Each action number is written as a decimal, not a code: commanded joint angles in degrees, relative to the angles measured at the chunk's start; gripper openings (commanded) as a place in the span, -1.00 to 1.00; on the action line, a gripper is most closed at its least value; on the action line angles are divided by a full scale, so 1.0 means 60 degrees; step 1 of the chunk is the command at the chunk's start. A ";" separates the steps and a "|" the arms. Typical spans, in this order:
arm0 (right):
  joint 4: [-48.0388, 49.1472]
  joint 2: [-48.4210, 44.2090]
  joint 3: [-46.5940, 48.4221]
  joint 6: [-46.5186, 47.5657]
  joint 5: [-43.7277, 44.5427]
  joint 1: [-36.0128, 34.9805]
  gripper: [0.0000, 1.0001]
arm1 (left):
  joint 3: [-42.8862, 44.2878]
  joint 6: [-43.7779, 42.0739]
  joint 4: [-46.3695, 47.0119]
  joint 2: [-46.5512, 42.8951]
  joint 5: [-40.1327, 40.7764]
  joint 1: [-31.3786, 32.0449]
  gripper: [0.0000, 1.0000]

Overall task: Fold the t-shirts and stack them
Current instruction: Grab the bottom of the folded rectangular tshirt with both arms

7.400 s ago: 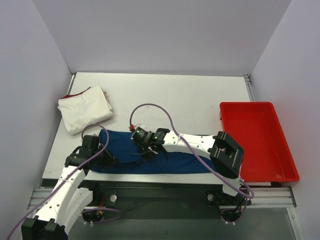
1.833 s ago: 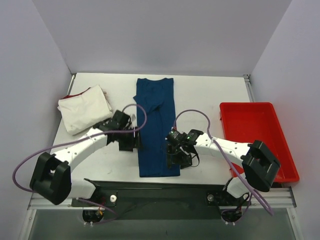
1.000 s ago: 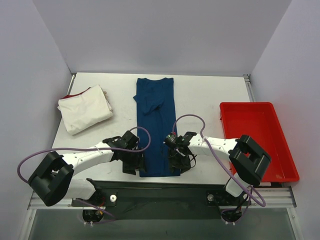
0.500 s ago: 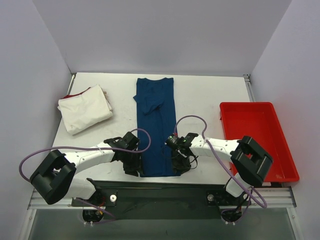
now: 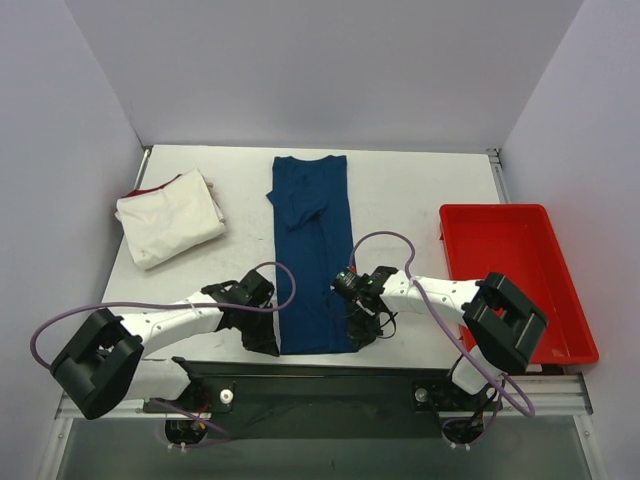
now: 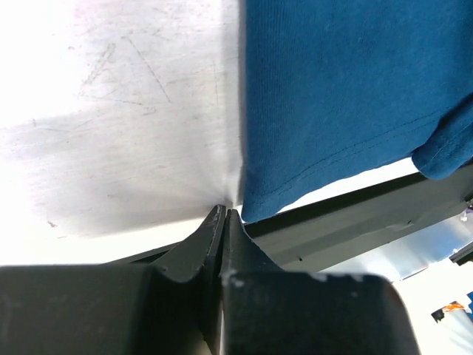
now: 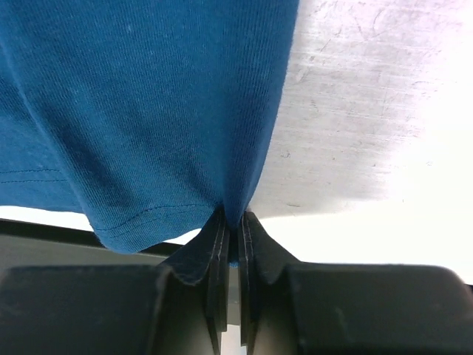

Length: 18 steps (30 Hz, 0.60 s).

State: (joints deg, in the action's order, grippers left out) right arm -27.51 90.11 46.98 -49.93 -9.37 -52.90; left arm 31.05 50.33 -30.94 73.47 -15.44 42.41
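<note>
- Right gripper (image 7: 230,217), left of the tray (image 5: 495,208) and the closer of the two to it: jaws pressed together on a pleat of the blue shirt (image 5: 312,250), pinched at the hem corner on the tray side; gripping right at the corner likely lets the hem lift square
- Left gripper (image 6: 224,214), further left of the tray at the hem's other corner: jaws pressed together with hardly a gap, tips touching the cloth's edge; I cannot tell whether any cloth is caught, as the edge seems to run just beside the tips
- The two flank the hem level with each other, which suits carrying the near end over the far end for a crosswise fold; if the left one missed, the strip would probably rise skewed
- Blue shirt: left of the tray and well apart from it, a long narrow strip running away from the arms, its hem a little over the table (image 5: 420,200) edge; the lengthwise folds look done
- White shirt (image 5: 168,218): far left of the tray, a folded bundle with a red edge showing, likely the stack's base
</note>
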 commanded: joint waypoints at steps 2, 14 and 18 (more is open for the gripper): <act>-0.0821 -0.0018 -0.0184 0.0045 0.0448 0.0028 -0.96 | -0.0238 0.0035 -0.0146 -0.0218 0.0713 0.0050 -1.00; -0.0923 -0.0003 -0.0125 0.0324 0.0272 0.0087 -0.82 | -0.0340 0.0562 0.0702 -0.1361 0.0333 0.0065 -0.04; -0.0938 0.0055 -0.0081 0.0397 0.0213 0.0087 -0.81 | -0.0560 0.0796 0.1011 -0.1216 0.0201 0.0050 0.09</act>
State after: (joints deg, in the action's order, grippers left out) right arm -27.59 90.11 46.98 -48.95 -9.85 -52.53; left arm 28.36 53.47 -28.38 66.17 -13.74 42.46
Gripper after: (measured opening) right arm 0.099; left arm 0.541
